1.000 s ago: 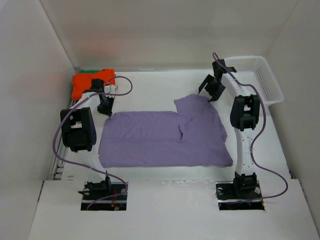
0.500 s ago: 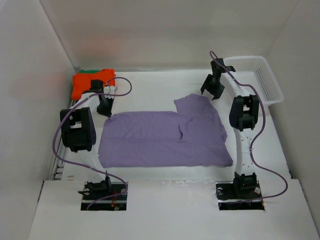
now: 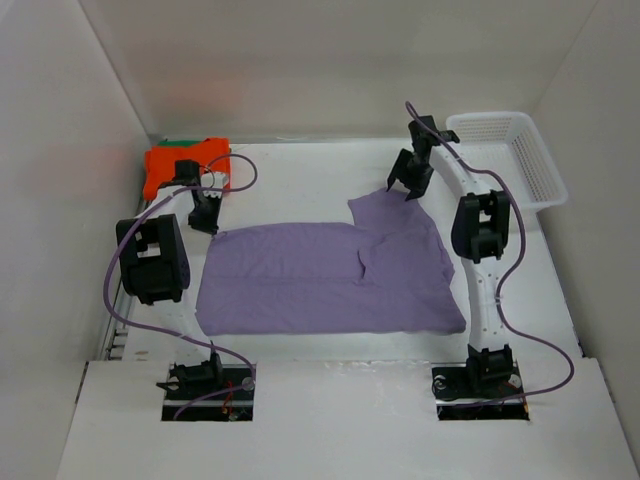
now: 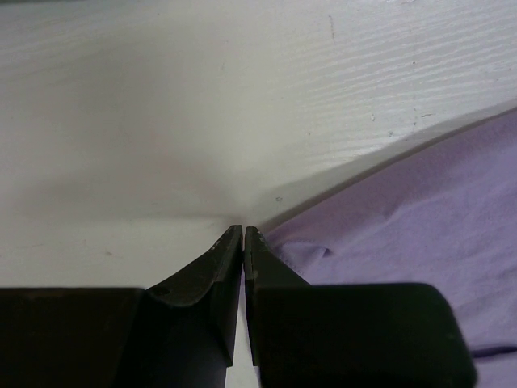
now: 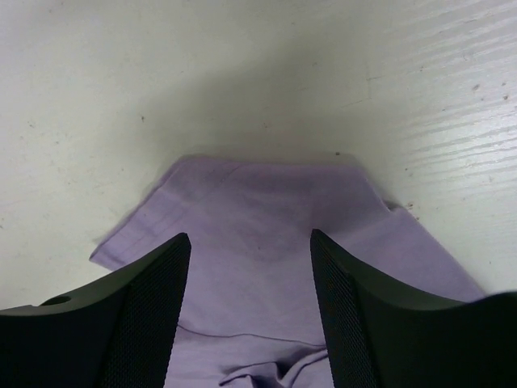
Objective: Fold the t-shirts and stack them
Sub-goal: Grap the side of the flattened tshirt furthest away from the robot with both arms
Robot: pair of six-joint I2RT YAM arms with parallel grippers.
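The lavender t-shirt point(image 3: 330, 275) lies spread flat mid-table, one sleeve pointing to the far right. The folded orange t-shirt point(image 3: 170, 165) sits at the far left on top of the green t-shirt point(image 3: 180, 142), of which only an edge shows. My left gripper point(image 3: 205, 218) is shut on the lavender shirt's far left corner, holding it; in the left wrist view its tips point(image 4: 243, 230) rest at the cloth edge point(image 4: 404, 218). My right gripper point(image 3: 405, 186) is open above the sleeve's far end; the sleeve point(image 5: 258, 218) lies between its fingers point(image 5: 149, 299).
A white mesh basket point(image 3: 530, 150) stands at the far right corner. White walls close in the table on the left, back and right. The right arm's links run along the shirt's right edge.
My right gripper moved left over the sleeve's far end. My left gripper drew the shirt's far left corner a little to the left. The rest of the shirt lies as before.
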